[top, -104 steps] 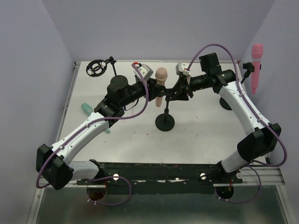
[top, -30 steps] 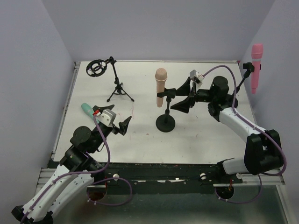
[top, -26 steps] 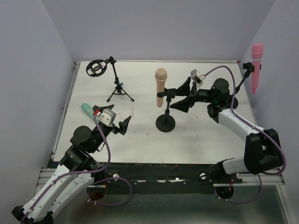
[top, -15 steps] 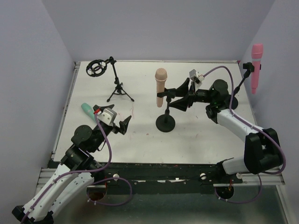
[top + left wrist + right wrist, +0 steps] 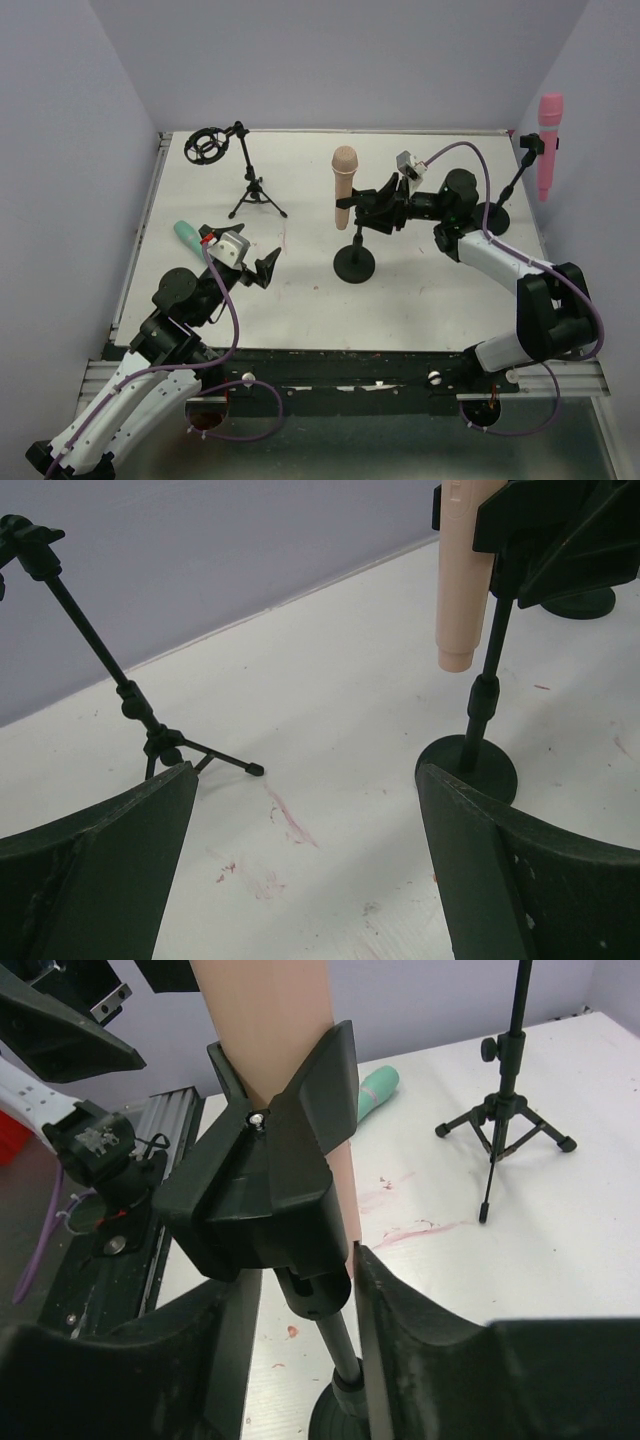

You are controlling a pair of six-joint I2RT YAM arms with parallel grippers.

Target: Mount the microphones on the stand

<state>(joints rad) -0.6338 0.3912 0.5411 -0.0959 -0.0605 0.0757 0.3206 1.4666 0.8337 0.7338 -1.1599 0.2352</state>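
Mid-desk [image 5: 320, 300], the clip [image 5: 260, 1190] holds the upright peach mic [image 5: 265, 1010]; my right claw [image 5: 305, 1280] straddles its post [image 5: 343, 1350], grip unclear; left claw [image 5: 305, 775] gapes empty.

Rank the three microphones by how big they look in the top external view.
1. pink microphone, longest, though raised nearer the camera.
2. peach microphone, somewhat shorter.
3. teal microphone, smallest, but partly covered, so unsure.

Three microphones [image 5: 550, 140] [image 5: 343, 185] [image 5: 186, 234], three black stands [image 5: 250, 185] [image 5: 353, 264] [image 5: 515, 185], two robot arms [image 5: 150, 370] [image 5: 500, 260].
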